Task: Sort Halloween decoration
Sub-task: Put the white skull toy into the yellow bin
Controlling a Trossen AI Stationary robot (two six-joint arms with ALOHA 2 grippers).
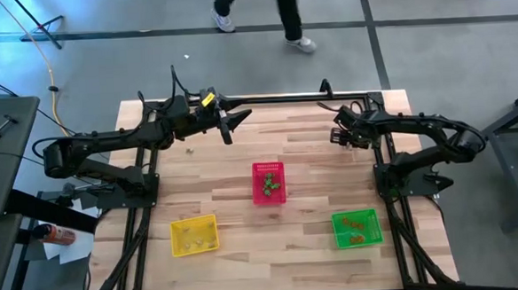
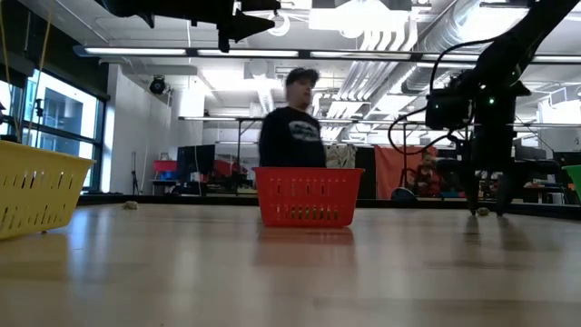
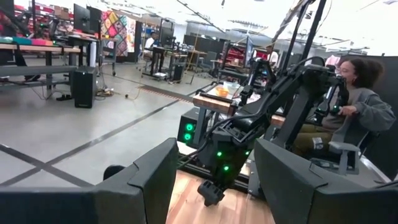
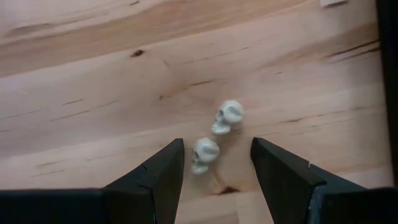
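Right wrist view: right gripper [image 4: 216, 163] is lowered toward the wooden table [image 4: 93, 93], fingers spread, gripping nothing. Two pale skull trinkets lie on the wood: near skull [image 4: 204, 154] sits between the fingertips, apart from both; second skull [image 4: 227, 116] lies just beyond, at its 1 o'clock, nearly touching. High view: this gripper works at the table's 2 o'clock. Left gripper [image 1: 237, 119] hangs raised at 11 o'clock, fingers spread, empty. Red basket [image 1: 268, 182] stands at centre, yellow basket [image 1: 194, 234] at 7 o'clock, green basket [image 1: 357, 228] at 5 o'clock, each containing small trinkets.
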